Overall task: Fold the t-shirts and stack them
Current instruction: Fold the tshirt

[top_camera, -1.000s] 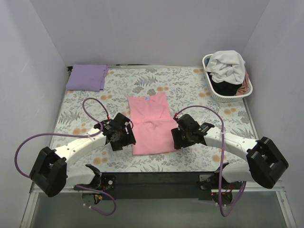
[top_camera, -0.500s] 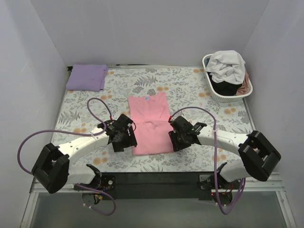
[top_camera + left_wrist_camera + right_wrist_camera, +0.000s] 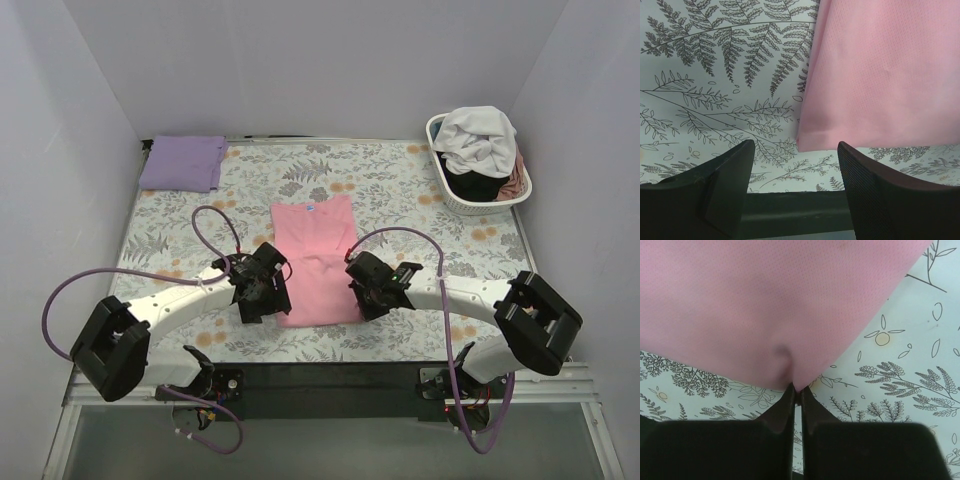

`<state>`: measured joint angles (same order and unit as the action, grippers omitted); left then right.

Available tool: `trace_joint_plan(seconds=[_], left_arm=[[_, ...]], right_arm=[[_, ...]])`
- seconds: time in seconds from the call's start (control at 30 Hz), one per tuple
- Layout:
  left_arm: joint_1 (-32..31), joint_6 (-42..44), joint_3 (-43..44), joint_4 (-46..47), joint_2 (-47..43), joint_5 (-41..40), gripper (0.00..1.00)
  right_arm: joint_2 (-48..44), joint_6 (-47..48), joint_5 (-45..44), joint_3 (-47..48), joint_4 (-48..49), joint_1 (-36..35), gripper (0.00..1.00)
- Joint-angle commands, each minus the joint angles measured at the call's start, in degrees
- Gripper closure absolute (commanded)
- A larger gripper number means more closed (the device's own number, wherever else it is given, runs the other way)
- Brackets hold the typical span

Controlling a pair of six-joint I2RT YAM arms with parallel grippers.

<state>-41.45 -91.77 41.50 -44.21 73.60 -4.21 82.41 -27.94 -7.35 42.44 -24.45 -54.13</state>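
Note:
A light pink t-shirt (image 3: 315,260), folded into a long strip, lies flat at the middle of the floral table cover (image 3: 400,190). My right gripper (image 3: 360,300) is at its near right corner. In the right wrist view the right gripper (image 3: 796,388) is shut on the pink t-shirt (image 3: 765,300), pinching a small pucker of its hem. My left gripper (image 3: 274,304) is at the near left corner. The left gripper (image 3: 796,150) stands open just short of the corner of the pink t-shirt (image 3: 880,75), with nothing between its fingers. A folded lavender t-shirt (image 3: 182,162) lies at the back left.
A white slatted laundry basket (image 3: 445,190) stands at the back right, holding a white garment (image 3: 478,135) with black and dusty pink cloth under it. The table's dark front edge (image 3: 790,215) runs just below the left fingers. White walls close in three sides.
Both arms have shifted slightly at the pink t-shirt's near corners. The right gripper has gone from open to shut on the hem. The left gripper has stayed open.

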Motion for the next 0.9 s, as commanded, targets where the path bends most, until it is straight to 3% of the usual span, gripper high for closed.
trace_joint_plan(seconds=[0.0, 0.17, 0.4, 0.73, 0.87], left_arm=[[-0.65, -1.13, 2.36, -2.28, 0.31, -2.20, 0.34], [-1.44, -1.31, 4.03, -3.87, 2.42, -3.00, 0.34], [-3.63, -1.93, 6.14, -5.45, 6.10, -2.30, 0.44], [-5.75, -2.72, 6.06, -4.93, 10.50, -2.29, 0.45], [-5.75, -2.63, 5.35, -3.35, 12.78, -2.04, 0.49]], right_arm=[[3.37, -1.24, -1.35, -1.22, -3.59, -1.50, 0.97], [3.46, -0.80, -2.66, -0.95, -3.50, -1.86, 0.99], [2.93, -0.62, -3.28, -1.48, -2.89, -1.94, 0.99], [2.49, -0.36, -3.02, -2.36, -1.74, -1.95, 0.99], [2.58, -0.27, -2.84, -2.71, -1.48, -1.95, 0.99]])
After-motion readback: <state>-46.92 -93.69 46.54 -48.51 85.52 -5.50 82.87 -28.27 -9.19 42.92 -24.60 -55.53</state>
